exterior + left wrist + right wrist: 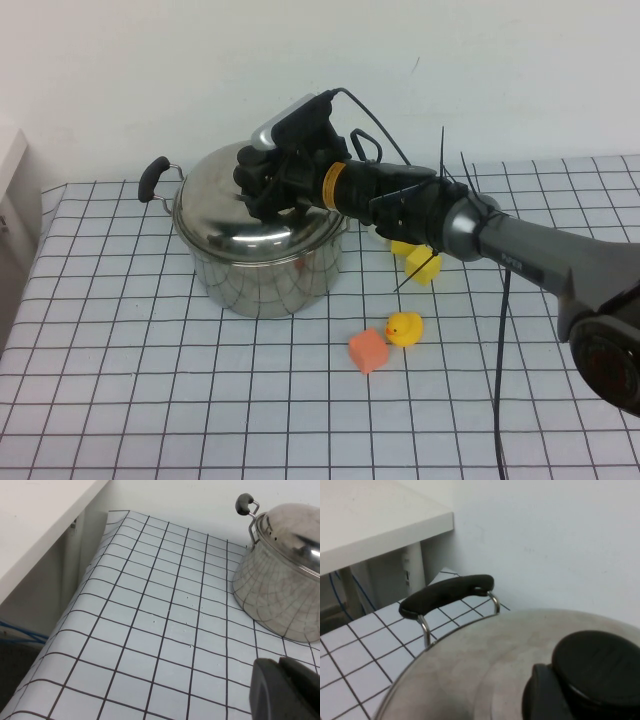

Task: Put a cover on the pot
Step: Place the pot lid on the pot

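Standing on the far left part of the checkered table [120, 400], the pot [265, 270] is a large, shiny steel cylinder with a black side handle [153, 178] on a wire loop pointing to the left. A domed steel lid [215, 205] already sits on its rim, and its polished wall mirrors the grid lines of the cloth.

The right gripper [262, 195] is over the centre of the lid, reaching in from the right side of the table. In the right wrist view one dark finger [542, 695] lies against the lid's black knob [597, 665], but I cannot tell whether the gripper is clenched on the knob or released from it.

The left gripper [285, 690] shows only as a dark tip in its own wrist view, above bare cloth near the pot, apart from it; its jaws are shut.

To the right of the pot lie a yellow block [422, 264], a yellow duck [404, 328] and an orange block [368, 350], the duck and orange block just beside each other.
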You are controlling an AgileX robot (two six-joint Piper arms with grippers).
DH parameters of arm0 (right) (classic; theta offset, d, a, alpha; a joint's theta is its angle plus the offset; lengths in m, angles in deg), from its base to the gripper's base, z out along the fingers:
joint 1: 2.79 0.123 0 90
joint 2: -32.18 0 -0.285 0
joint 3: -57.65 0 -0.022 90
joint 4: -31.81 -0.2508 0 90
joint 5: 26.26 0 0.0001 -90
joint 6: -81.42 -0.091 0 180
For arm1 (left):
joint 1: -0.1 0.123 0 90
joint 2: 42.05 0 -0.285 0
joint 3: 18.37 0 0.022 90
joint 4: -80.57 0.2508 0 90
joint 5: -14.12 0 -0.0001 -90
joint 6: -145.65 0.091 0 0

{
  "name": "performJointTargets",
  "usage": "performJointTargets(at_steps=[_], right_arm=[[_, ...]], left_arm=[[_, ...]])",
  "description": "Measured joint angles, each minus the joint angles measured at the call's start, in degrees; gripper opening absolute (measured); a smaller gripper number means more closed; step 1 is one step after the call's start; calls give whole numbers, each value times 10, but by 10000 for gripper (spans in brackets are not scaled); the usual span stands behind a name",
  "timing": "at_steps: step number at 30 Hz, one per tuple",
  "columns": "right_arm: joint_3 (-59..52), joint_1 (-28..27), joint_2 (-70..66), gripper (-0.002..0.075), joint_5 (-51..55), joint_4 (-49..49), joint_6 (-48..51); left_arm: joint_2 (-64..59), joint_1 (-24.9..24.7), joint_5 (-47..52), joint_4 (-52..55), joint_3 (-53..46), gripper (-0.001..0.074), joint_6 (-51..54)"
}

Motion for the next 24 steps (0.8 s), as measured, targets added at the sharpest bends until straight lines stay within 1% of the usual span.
performJointTargets(at_steps=[11,24], right_arm=[[4,2,-1,350,20,-2,28],[4,2,-1,350,20,-14,29]], left_arm=[[0,0,0,0,0,-1,0],[0,0,0,0,0,-1,0]])
